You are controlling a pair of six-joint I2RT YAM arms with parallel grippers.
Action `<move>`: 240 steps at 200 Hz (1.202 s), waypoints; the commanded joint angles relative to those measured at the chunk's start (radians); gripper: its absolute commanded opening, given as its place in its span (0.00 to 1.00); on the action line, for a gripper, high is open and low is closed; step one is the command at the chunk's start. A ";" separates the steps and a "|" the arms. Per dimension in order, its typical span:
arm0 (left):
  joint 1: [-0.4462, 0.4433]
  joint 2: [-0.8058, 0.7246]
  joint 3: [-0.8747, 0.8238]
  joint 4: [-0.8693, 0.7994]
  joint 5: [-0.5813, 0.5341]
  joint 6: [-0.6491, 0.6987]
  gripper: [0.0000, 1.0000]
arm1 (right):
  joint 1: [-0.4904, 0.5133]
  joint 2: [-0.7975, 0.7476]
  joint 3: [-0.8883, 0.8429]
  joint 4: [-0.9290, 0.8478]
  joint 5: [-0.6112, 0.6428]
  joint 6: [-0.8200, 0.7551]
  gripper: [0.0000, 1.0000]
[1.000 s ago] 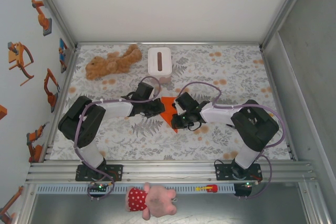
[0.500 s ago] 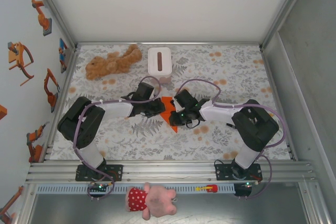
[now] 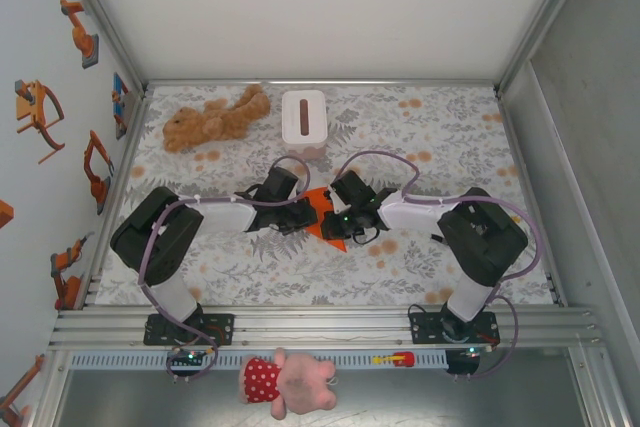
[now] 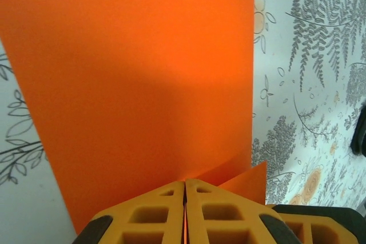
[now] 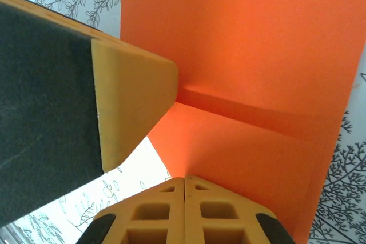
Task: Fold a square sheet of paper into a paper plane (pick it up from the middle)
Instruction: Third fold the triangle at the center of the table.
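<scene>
I had the left jaws and right jaws each clamped on the square sheet of paper (image 3: pixel 334 235), which lay between them at the middle of the counter (image 3: pixel 250 269).

Orange paper sheet (image 3: pixel 332 235) was plain, bright, thin, w/ sharp corners and not yet plane-shaped. From above it sat on the arm-base side of the tissue box (image 3: pixel 303 117), near it but apart, showing as a wedge w/ its tip pointing away from the box. In left wrist view the sheet (image 4: pixel 143 72) was mostly flat w/ one straight edge and a small flap corner raised. That end was pinched in the left gripper (image 4: pixel 185 186). In right wrist view the sheet (image 5: pixel 246 44) had a crease across it, w/ one panel stepped over the other. Its corner was pinched in the right gripper (image 5: pixel 185 180).
</scene>
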 commanded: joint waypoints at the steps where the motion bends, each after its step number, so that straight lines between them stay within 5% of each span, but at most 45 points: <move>1: -0.004 0.017 0.010 0.013 0.002 -0.018 0.09 | 0.000 0.017 0.028 0.015 0.004 0.014 0.01; 86: -0.018 -0.103 -0.008 -0.046 -0.056 -0.010 0.10 | -0.003 0.061 0.023 0.029 0.004 0.038 0.00; 240: -0.051 0.016 -0.024 -0.070 -0.121 -0.030 0.08 | -0.013 0.028 -0.008 0.068 -0.015 0.070 0.00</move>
